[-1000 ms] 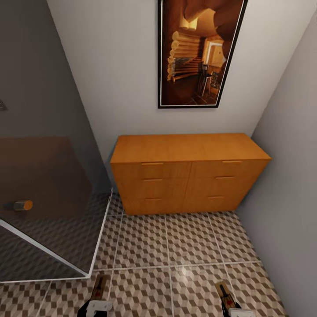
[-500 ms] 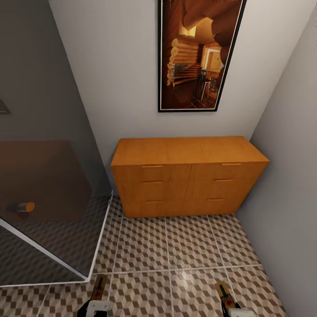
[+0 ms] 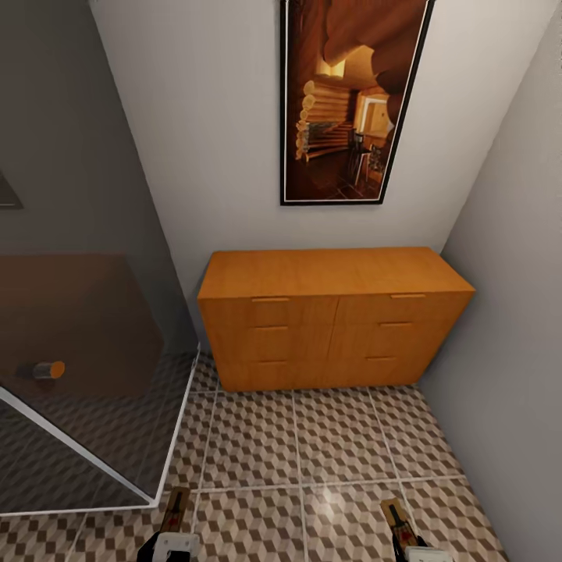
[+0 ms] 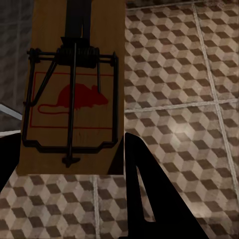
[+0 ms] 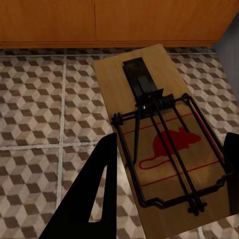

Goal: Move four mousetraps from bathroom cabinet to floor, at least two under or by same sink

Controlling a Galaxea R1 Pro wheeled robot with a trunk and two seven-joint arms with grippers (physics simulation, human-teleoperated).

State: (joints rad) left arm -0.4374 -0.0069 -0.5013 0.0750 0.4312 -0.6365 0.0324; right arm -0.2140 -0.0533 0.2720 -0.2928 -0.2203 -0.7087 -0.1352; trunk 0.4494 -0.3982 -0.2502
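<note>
The bathroom floor (image 3: 336, 437) lies below you, the cabinet (image 3: 332, 316) ahead. Each pincer, left (image 4: 69, 164) and right (image 5: 167, 164), apparently pinches one mousetrap (image 4: 74, 89) lengthwise, pointing forward.

Cabinet (image 3: 336, 316) against wall, below painting (image 3: 351, 101).

The cabinet (image 3: 334, 316) and picture (image 3: 353, 97) sit lower in the head view than before: the camera shifts, not the things themselves.
</note>
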